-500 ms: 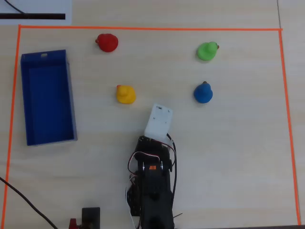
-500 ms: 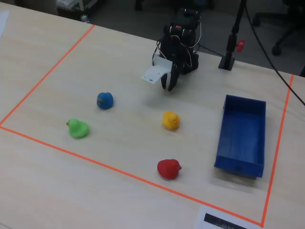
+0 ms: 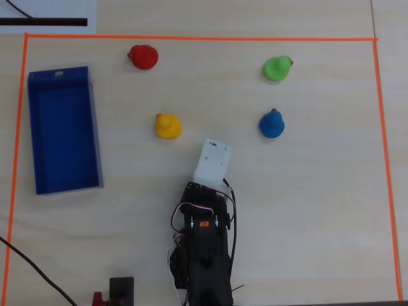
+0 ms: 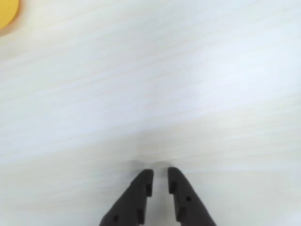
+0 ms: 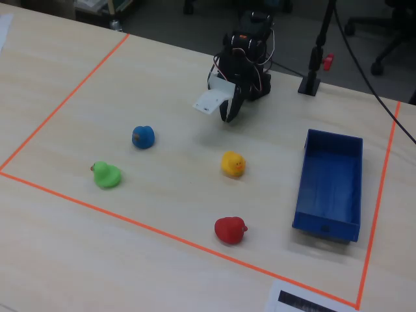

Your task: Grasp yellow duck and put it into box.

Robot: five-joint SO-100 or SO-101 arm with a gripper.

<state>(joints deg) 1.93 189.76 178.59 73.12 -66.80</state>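
The yellow duck [image 3: 167, 126] stands on the pale wooden table, also seen in the fixed view [image 5: 233, 164]; only its edge shows at the top left of the wrist view [image 4: 7, 14]. The dark blue box [image 3: 64, 134] lies open and empty at the left of the overhead view, right in the fixed view [image 5: 328, 185]. My gripper [image 4: 160, 172] hangs just above bare table, its black fingers nearly together with nothing between them. In the fixed view it [image 5: 227, 118] is short of the duck, toward the arm's base. In the overhead view the white camera mount [image 3: 211, 159] hides it.
A red duck [image 3: 143, 56], a green duck [image 3: 277, 67] and a blue duck [image 3: 272, 123] stand apart on the table. Orange tape [image 3: 191, 38] frames the work area. A black stand [image 5: 312, 78] rises beside the arm's base.
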